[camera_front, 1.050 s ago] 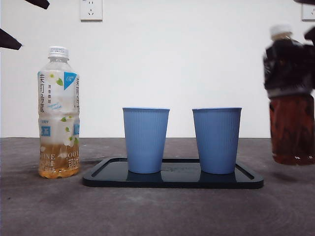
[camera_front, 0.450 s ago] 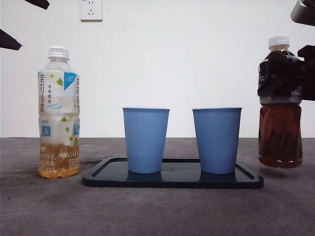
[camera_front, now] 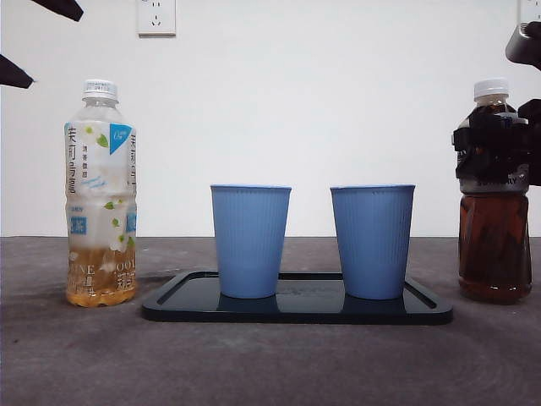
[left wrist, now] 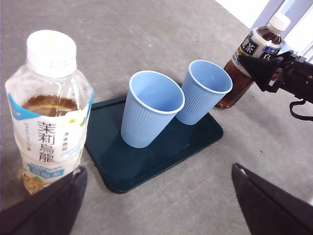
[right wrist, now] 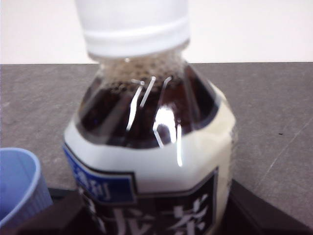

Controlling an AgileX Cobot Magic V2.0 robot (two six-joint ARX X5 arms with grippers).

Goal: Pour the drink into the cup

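Right gripper [camera_front: 507,139] is clasping the dark brown tea bottle with a white cap [camera_front: 494,194] around its black-labelled shoulder, jaws closed against both sides. That bottle is standing upright on the grey table [camera_front: 270,355], capped, just beside the right end of the black rectangular tray [camera_front: 296,311] and apart from it. Two light blue ribbed plastic cups [camera_front: 250,241] [camera_front: 372,241] are standing upright and empty side by side on the tray, not touching. A clear plastic bottle of pale jasmine tea with a white cap [camera_front: 101,194] is standing upright left of the tray. Left gripper [left wrist: 156,196] is hovering up and to the left of that pale bottle, jaws spread wide and holding nothing.
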